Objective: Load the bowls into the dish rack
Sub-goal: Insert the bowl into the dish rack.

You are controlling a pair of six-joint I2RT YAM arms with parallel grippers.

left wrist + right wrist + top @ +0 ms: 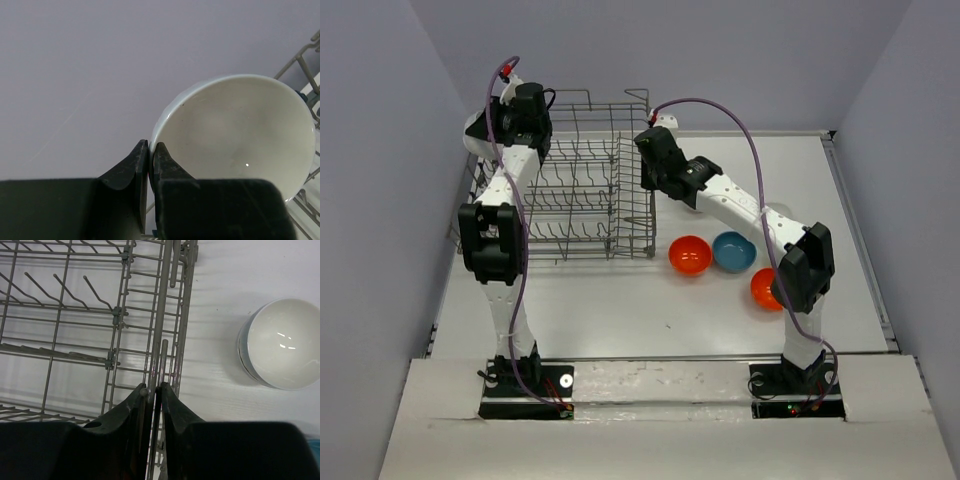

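Noted left tool pressed nearly together, pinching the rim of a white bowl held at the 10 o'clock corner of the dish rack. Noted right tool closed to a slit on a wire at the rack's 3 o'clock rim, with a second white bowl on the surface at 4 o'clock from it. Logged an orange bowl and a blue bowl side by side, plus a second orange bowl, on the surface at the rack's 4 o'clock, outside it.

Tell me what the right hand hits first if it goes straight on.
The dish rack: one of its side-wall wires sits between the fingertips of the right hand, with the table beneath. Depth is hard to judge.
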